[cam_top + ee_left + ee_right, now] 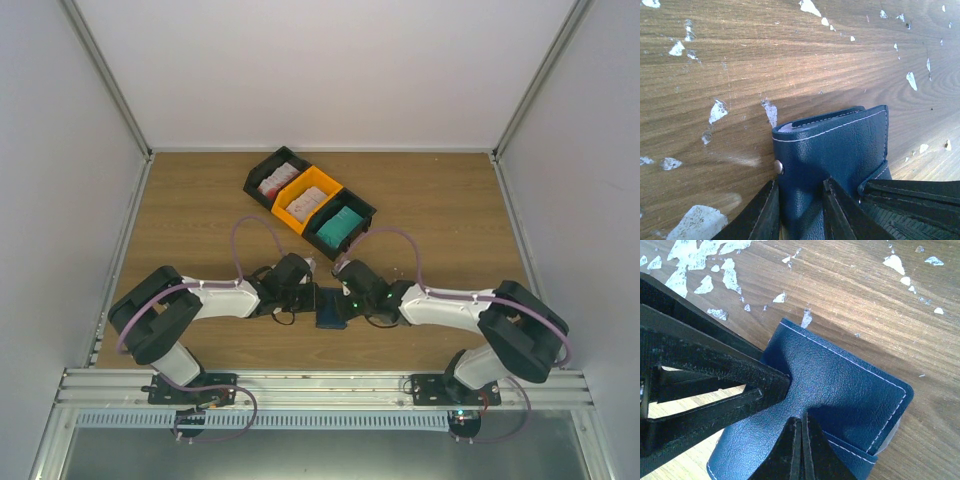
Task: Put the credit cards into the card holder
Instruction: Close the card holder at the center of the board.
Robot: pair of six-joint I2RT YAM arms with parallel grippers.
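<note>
The left gripper (800, 202) clamps the wallet (835, 145) while the closed right gripper (801, 432) presses on its cover, so it could slip free under an uneven pull.

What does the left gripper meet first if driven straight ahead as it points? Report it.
The card holder, already between its fingers. Beyond that, probably the right gripper facing it, though depth is unclear.

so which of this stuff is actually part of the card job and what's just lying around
Part of the job: card holder, gripped by the left tool; credit cards, stacked in the bins.
Just lying about: black and orange bins; white scraps on the table.
</note>
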